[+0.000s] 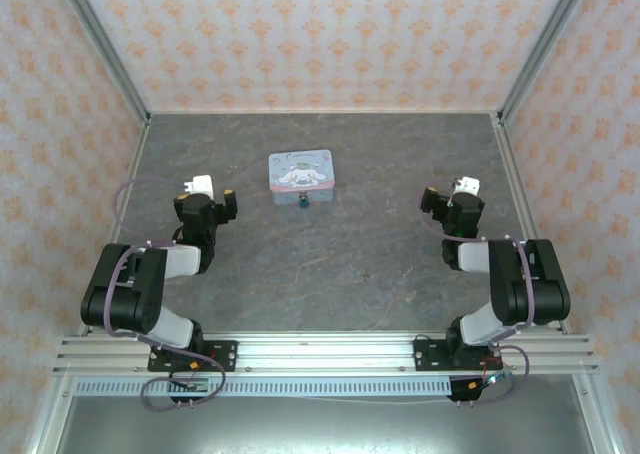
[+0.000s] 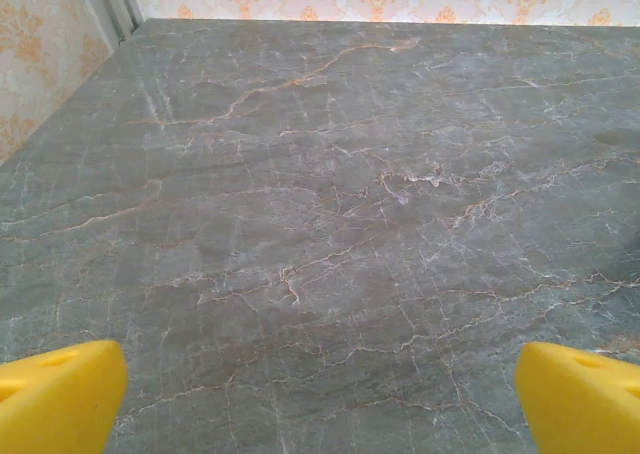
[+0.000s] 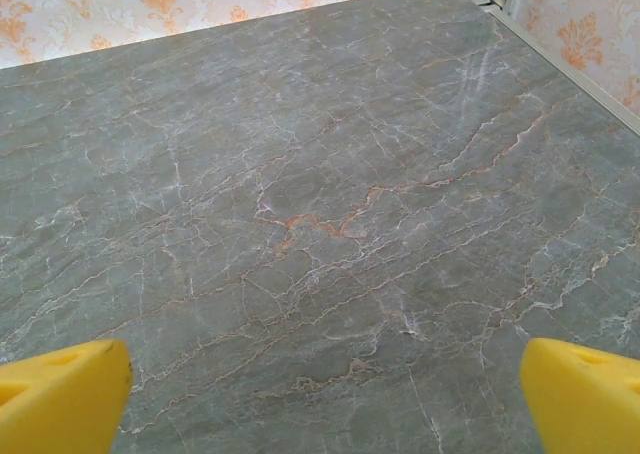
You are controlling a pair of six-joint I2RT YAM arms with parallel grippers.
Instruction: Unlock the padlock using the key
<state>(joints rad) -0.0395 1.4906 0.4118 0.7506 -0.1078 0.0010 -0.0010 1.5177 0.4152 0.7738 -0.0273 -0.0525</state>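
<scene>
Over grey table [image 1: 330, 274], left hand [image 2: 320, 409] and right hand [image 3: 325, 404] gape empty.

Tin box [image 1: 300, 169] on table [image 1: 330, 264], between left pincer [image 2: 320, 404] and right pincer [image 3: 320, 399], nearer the left one. Padlock [image 1: 303, 202] at box's near side.

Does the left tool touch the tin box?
Apart. The top view shows bare table between the left tool and the box.

Black arms [image 1: 135, 284], yellow fingertips [image 2: 60, 394], seemingly lilac cables [image 1: 122, 196]
</scene>
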